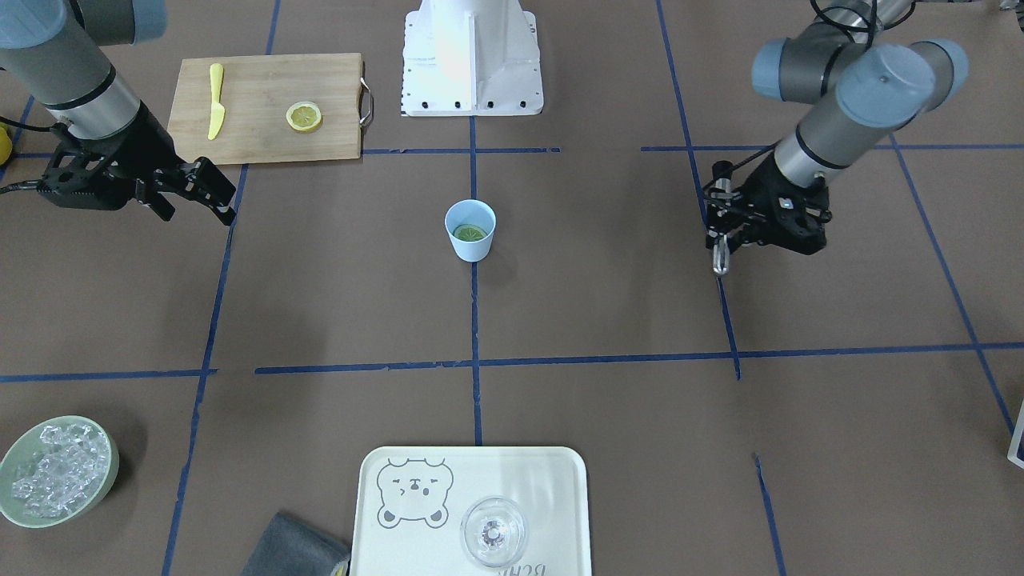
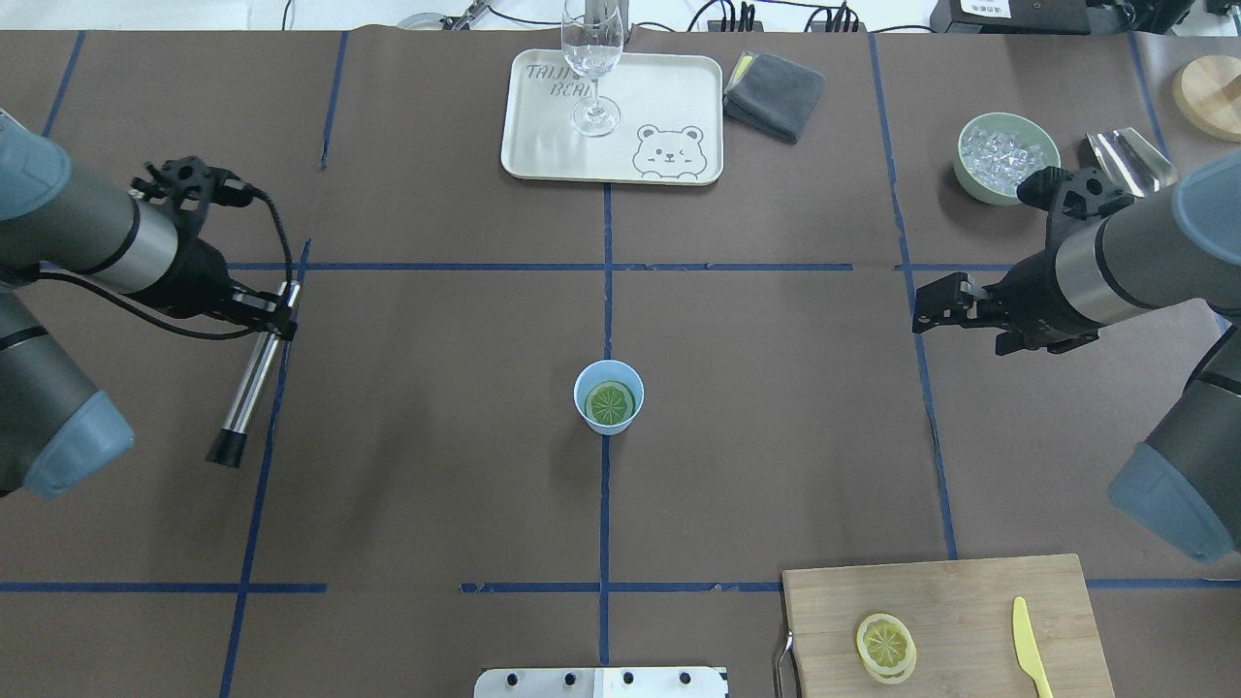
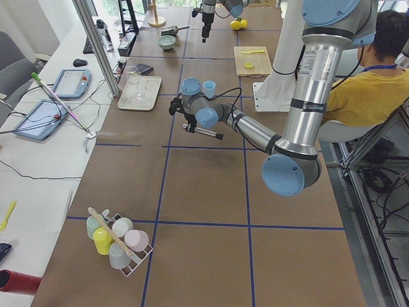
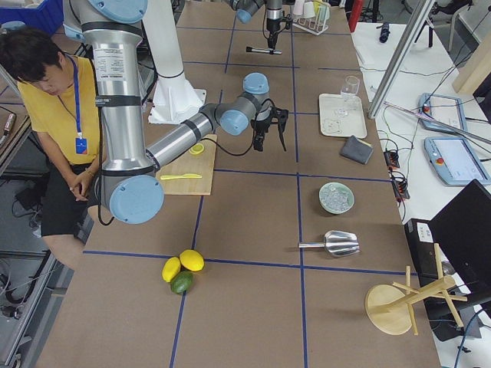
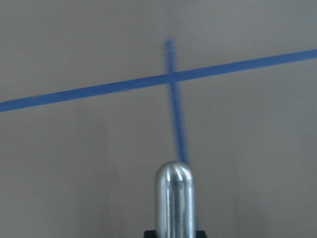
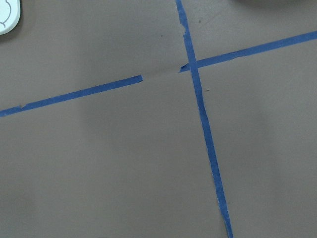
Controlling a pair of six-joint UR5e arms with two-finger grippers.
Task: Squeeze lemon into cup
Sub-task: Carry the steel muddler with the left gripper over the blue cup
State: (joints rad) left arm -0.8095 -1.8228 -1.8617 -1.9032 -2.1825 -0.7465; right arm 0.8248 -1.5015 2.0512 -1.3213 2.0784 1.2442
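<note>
Nearest the robot's base, a rectangular wooden cutting board (image 2: 970,601) is lying at the table's edge on the right arm's side. It is carrying a yellow plastic knife (image 2: 1030,659) and a spare round lemon slice (image 2: 884,645), the two well apart. That slice may be two stacked; the overhead view is too coarse to settle it.

Further out, at the table's middle, a small light blue tapered plastic cup (image 2: 586,386) is standing upright on a blue tape line. A thin round lime slice (image 2: 610,403) is lying flat inside it.

Level with the cup and well apart from it, the left gripper (image 2: 279,318) is pinching a polished metal rod with a black tip (image 2: 247,388) and holding it above the table. On the opposite side, the right gripper (image 2: 929,306) is hovering with its fingers spread and nothing between them.

At the far edge, a cream tray with a bear print (image 2: 543,145) is bearing a clear stemmed glass (image 2: 592,58). A folded grey cloth (image 2: 776,92) is lying just beside the tray. A pale green bowl (image 2: 970,179) of ice is sitting farther toward the right arm's side.
</note>
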